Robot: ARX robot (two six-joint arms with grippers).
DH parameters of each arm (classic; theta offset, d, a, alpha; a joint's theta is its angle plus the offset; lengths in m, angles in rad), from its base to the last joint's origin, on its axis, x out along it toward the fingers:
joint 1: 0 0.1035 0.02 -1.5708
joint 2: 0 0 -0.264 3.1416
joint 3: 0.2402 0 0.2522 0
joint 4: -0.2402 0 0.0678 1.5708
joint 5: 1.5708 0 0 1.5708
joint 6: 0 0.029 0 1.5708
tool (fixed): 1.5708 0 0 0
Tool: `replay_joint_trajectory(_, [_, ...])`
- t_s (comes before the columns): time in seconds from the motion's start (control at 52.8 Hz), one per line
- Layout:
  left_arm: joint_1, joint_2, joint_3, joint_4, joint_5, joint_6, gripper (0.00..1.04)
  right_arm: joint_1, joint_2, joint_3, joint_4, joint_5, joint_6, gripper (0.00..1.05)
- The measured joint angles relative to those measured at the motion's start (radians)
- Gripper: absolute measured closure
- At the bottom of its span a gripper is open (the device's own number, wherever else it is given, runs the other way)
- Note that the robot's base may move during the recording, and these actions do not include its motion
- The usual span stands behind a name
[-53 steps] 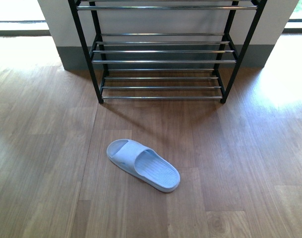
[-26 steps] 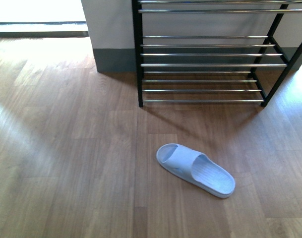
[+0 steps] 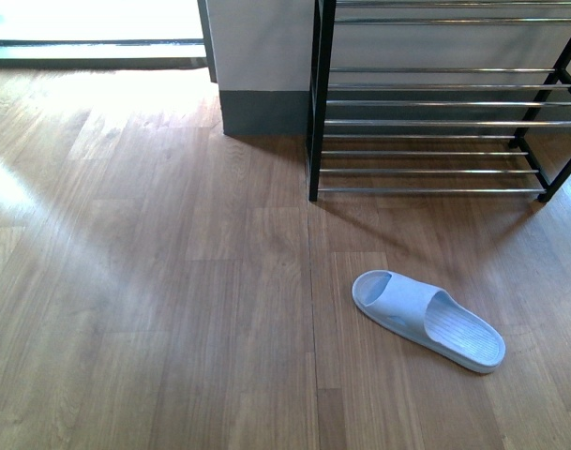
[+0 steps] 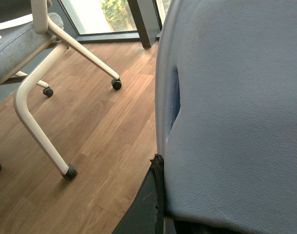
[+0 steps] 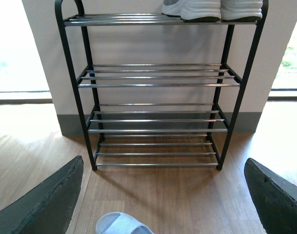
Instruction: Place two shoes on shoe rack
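- Wood-plank flooring [image 3: 154, 309] carries one pale blue slide [image 3: 428, 321]. It lies flat and sole-down, at an angle to the boards, with its open toe towards the robot's left and the rack.
- That slide is on the floor in front of the shoe rack [image 3: 315, 103], near its left upright but apart from it, and nothing touches it. In the right wrist view only its toe end [image 5: 121, 225] shows at the frame's edge.
- A second slide [image 4: 236, 107], the same pale blue, fills much of the left wrist view, raised clear of the floor. The left gripper [image 4: 155, 195] is clamped on it. One dark finger lies against the slide's edge and the other is hidden behind the rubber.
- The right gripper [image 5: 163, 185] is spread wide with nothing between its dark fingers [image 5: 46, 200], and it faces the rack [image 5: 158, 121] squarely.
- The rack has four tiers of chrome rods between black uprights. A pair of sneakers [image 5: 211, 9] stands on the right part of the top tier, with only the white soles and lower uppers in frame. The three tiers below hold nothing.
- Behind the rack is a white wall [image 3: 262, 47] with a grey skirting band [image 3: 266, 111], and bright windows [image 3: 88, 19] lie to either side.
- An office chair [image 4: 16, 51] with a grey seat, white legs and black casters stands on the floor off to the left arm's side.
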Motion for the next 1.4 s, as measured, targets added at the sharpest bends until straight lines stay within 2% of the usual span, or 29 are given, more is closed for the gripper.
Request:
replay_joint_trajectory(0.171, [0.0,0.0,0.0,0.0,0.001,0.0,1.03,0.0,0.0,0.0,0.0,0.0,0.0,0.09])
replay_joint_trajectory(0.208, [0.0,0.0,0.0,0.0,0.001,0.0,1.03,-0.02,0.011,0.0,0.009,-0.078,-0.013,0.09])
replay_joint_trajectory(0.265, [0.0,0.0,0.0,0.0,0.001,0.0,1.03,-0.119,0.096,0.003,0.085,-0.355,-0.035,0.09])
replay_joint_trajectory(0.303, [0.0,0.0,0.0,0.0,0.002,0.0,1.03,-0.143,0.203,0.005,0.163,-0.407,-0.039,0.09])
replay_joint_trajectory(0.417, [0.0,0.0,0.0,0.0,0.002,0.0,1.03,-0.132,0.624,0.08,0.417,-0.345,-0.106,0.09])
replay_joint_trajectory(0.531, [0.0,0.0,0.0,0.0,0.002,0.0,1.03,-0.11,0.968,0.177,0.579,-0.283,-0.178,0.09])
replay_joint_trajectory(0.663, [0.0,0.0,0.0,0.0,0.002,0.0,1.03,-0.041,1.548,0.307,0.768,-0.248,-0.323,0.09])
replay_joint_trajectory(0.777, [0.0,0.0,0.0,0.0,0.002,0.0,1.03,0.002,1.903,0.402,0.837,-0.209,-0.393,0.09])
replay_joint_trajectory(0.872, [0.0,0.0,0.0,0.0,0.002,0.0,1.03,0.019,2.036,0.448,0.836,-0.188,-0.406,0.09])
replay_joint_trajectory(0.891, [0.0,0.0,0.0,0.0,0.002,0.0,1.03,0.068,2.323,0.623,0.806,-0.148,-0.387,0.09])
replay_joint_trajectory(1.004, [0.0,0.0,0.0,0.0,0.002,0.0,1.03,0.078,2.366,0.66,0.801,-0.139,-0.381,0.09])
replay_joint_trajectory(1.099, [0.0,0.0,0.0,0.0,0.002,0.0,1.03,0.083,2.366,0.656,0.792,-0.09,-0.382,0.09])
replay_joint_trajectory(1.402, [0.0,0.0,0.0,0.0,0.002,0.0,1.03,0.084,2.362,0.652,0.792,-0.085,-0.384,0.09])
